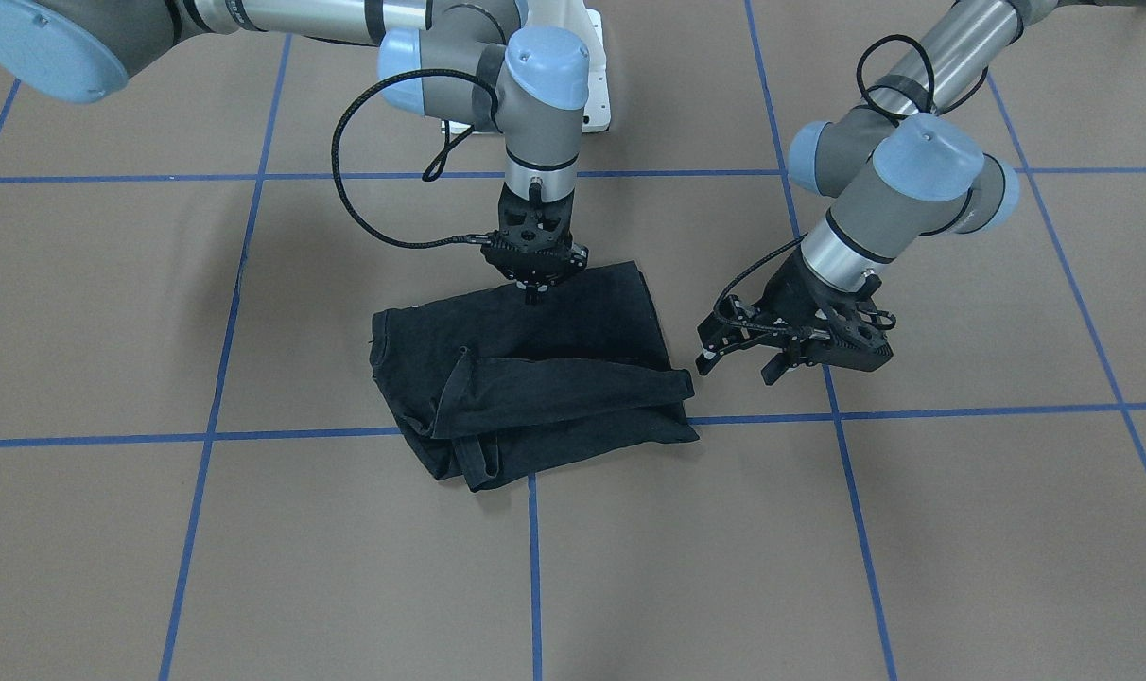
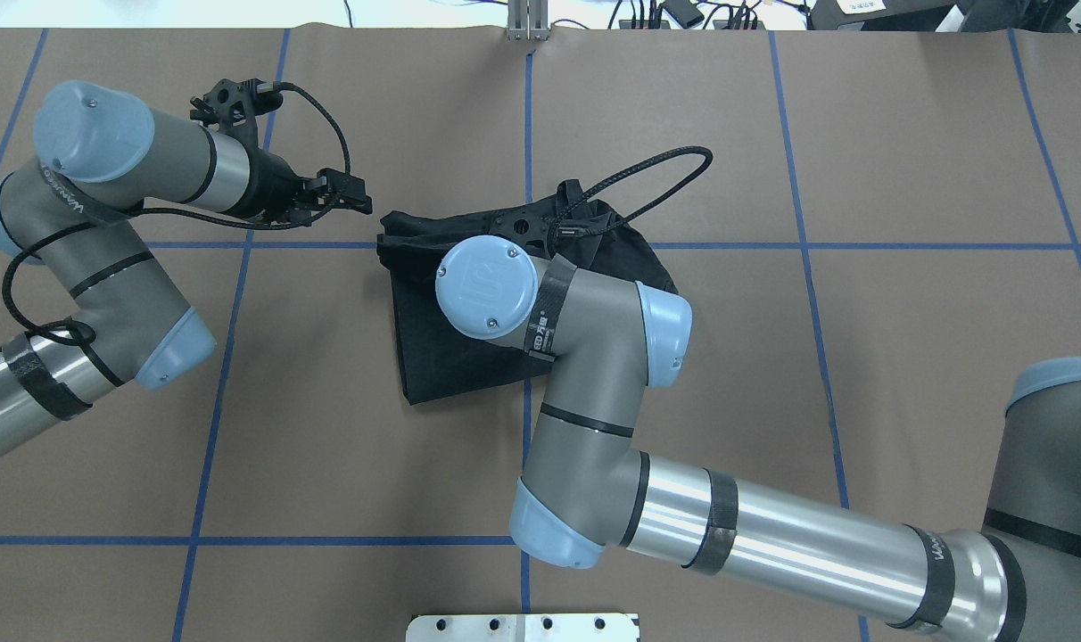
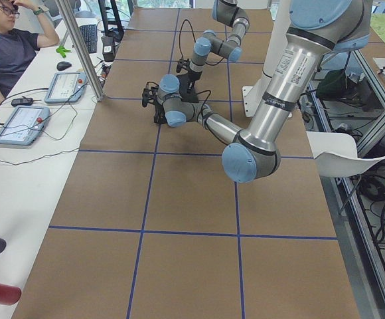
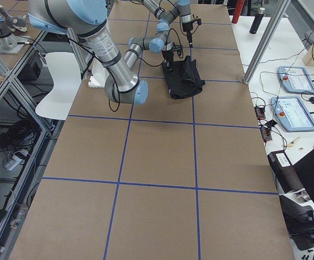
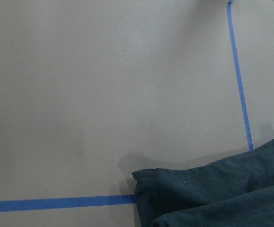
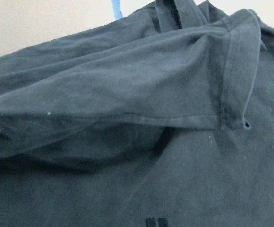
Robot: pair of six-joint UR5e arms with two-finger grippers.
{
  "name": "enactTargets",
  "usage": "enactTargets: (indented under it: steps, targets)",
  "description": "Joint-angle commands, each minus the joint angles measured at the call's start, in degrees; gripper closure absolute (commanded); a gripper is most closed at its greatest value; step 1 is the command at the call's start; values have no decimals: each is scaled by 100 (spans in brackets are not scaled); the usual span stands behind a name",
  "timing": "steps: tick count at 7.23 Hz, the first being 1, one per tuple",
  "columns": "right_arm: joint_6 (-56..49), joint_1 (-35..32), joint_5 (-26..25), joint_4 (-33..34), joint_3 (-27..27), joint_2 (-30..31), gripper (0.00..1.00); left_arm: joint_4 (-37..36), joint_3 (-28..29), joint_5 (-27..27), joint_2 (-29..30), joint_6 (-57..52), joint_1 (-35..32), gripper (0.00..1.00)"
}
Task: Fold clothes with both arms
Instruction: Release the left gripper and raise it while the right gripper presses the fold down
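The black T-shirt (image 1: 535, 378) lies folded in a loose bundle at the table's middle, with a flap doubled over its operator-side half; no print shows. My right gripper (image 1: 532, 295) points straight down with its fingertips shut and hovering over the shirt's flat robot-side part, where the cloth is not lifted. The right wrist view is filled with dark cloth (image 6: 127, 94), the tips (image 6: 156, 222) together at the bottom edge. My left gripper (image 1: 738, 364) hangs open and empty just beside the shirt's edge, low over the table. From overhead the right arm hides much of the shirt (image 2: 433, 357).
Blue tape lines (image 1: 535, 567) divide the brown tabletop into squares. The white pedestal base (image 1: 597, 95) stands behind the shirt. A seated person (image 3: 10, 46) and control tablets (image 3: 23, 123) are at a side bench beyond the table's operator-side edge.
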State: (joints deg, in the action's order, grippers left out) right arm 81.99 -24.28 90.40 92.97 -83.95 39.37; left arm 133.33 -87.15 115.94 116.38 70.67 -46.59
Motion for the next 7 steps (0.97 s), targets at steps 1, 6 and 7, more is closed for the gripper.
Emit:
enactTargets:
  steps: [1,6,7]
  targets:
    - [-105,-191,-145,-880,701,-52,100,0,-30,25,-1,8,-8,0]
    - [-393,-946,-242,-1279,2256,-1061,100,-9,-283,112,-201,17,-26,0]
    - [-490,-1069,-303,-1751,2696,-1089,100,-26,-459,191,-307,17,-35,0]
